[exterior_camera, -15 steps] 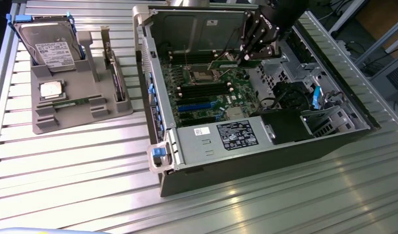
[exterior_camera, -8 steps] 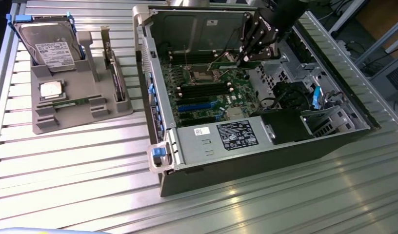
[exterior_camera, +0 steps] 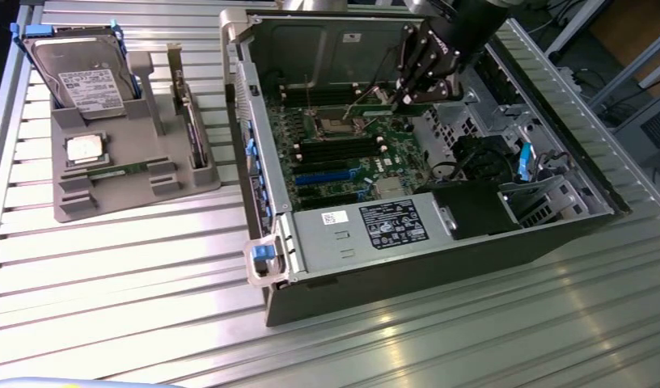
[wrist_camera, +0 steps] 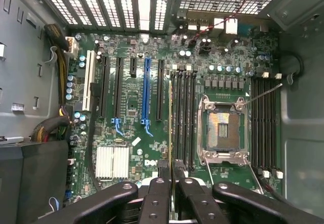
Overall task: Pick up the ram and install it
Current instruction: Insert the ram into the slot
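The ribbed metal desk (exterior_camera: 114, 267) carries a boxy grey steel computer case (exterior_camera: 341, 242), open over a green motherboard (wrist_camera: 131, 113) lined with long black slots. At nine o'clock from the case in the exterior view sits a moulded grey plastic tray (exterior_camera: 103, 198). Inside the case, the black jaws are clamped on the ram (wrist_camera: 170, 113), a thin green stick seen edge-on over the slots beside the square socket (wrist_camera: 223, 130).

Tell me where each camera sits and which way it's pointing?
Exterior view: off the arm, up high, looking down at the open computer case and parts tray; the arm and end effector show.
Wrist view: on the wrist, facing the motherboard inside the case; the end effector, holding the ram edge-on, shows.
Shared: the motherboard, its processor socket and the end effector.
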